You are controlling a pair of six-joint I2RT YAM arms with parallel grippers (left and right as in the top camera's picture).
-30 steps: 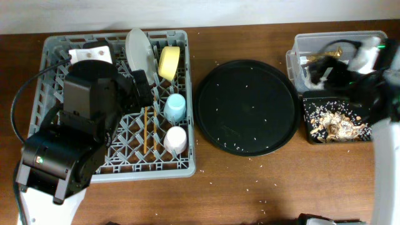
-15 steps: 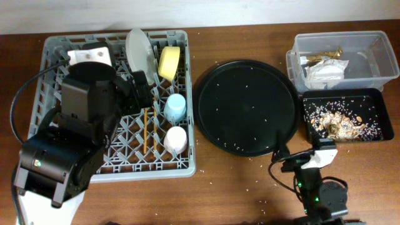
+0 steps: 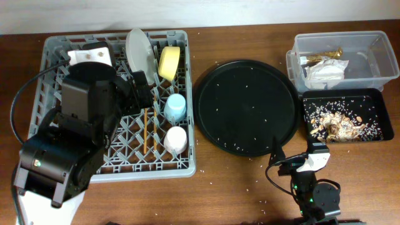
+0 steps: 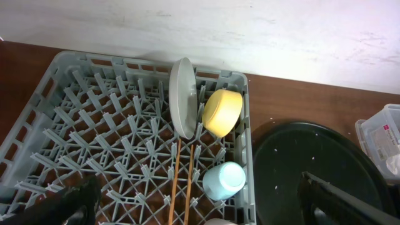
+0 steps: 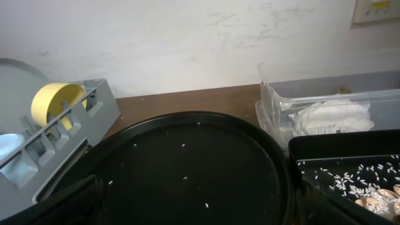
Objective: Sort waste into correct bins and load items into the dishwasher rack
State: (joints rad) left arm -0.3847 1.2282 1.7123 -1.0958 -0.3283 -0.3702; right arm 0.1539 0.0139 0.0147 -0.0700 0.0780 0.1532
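Observation:
The grey dishwasher rack [image 3: 56,47] holds the upright plate [image 3: 137,50], the yellow bowl [image 3: 169,62], the light-blue cup [image 3: 175,107], the white cup [image 3: 175,139] and the chopsticks [image 3: 149,128]. My left gripper [image 3: 142,90] hovers over the rack, open and empty. In the left wrist view [image 4: 197,203] its fingers straddle the chopsticks [image 4: 178,181] and the blue cup [image 4: 224,180]. The clear tub [image 3: 381,37] holds the napkin [image 3: 325,72] and the wrapper [image 3: 325,55]. The black rectangular tray [image 3: 344,93] holds food scraps [image 3: 337,128]. My right gripper [image 3: 294,157] is low at the table's front, open and empty.
The large round black tray [image 3: 247,106] lies between the rack and the bins, with rice crumbs scattered on it. It fills the right wrist view [image 5: 187,162], with the tub [image 5: 275,106] and napkin [image 5: 331,117] to its right. Crumbs dot the table.
The right arm has pulled back from over the clear tub to the table's front edge and settled well lower. The left arm has not moved.

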